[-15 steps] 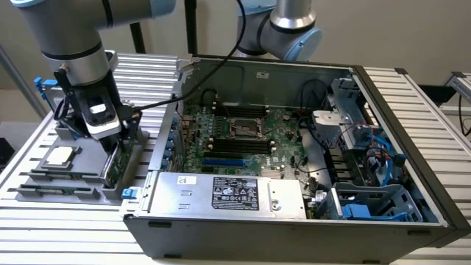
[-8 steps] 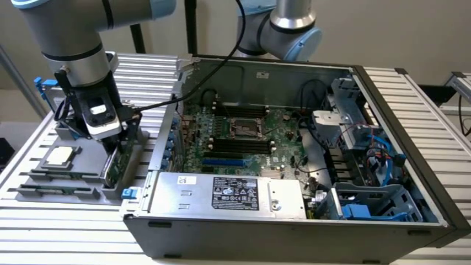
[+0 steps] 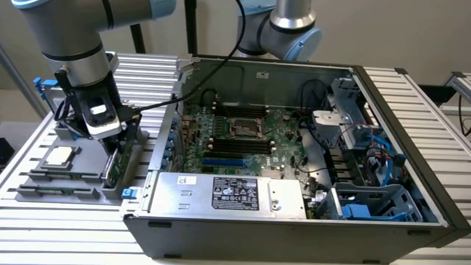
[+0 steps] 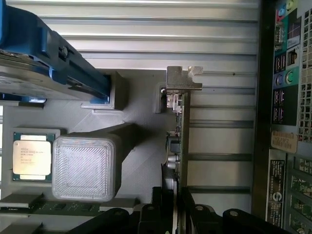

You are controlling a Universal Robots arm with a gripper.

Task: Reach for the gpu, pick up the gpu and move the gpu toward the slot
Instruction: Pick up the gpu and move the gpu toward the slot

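In ribbed grey holder (image 4: 141,156), thin green gpu (image 4: 181,141) stands edgewise; gripper (image 4: 173,197) at it.

The gpu (image 4: 184,136) stands beside gray block (image 4: 85,168), clear of case wall (image 4: 265,122).

No text can be read.
- Power supply label (image 3: 235,193): white print on black, illegible.
- Small white sticker (image 3: 187,180) beside it: mark unreadable.
- Processor chip (image 4: 31,161): printed lines, illegible.
- Orange sticker (image 4: 284,141) on case rear: illegible.
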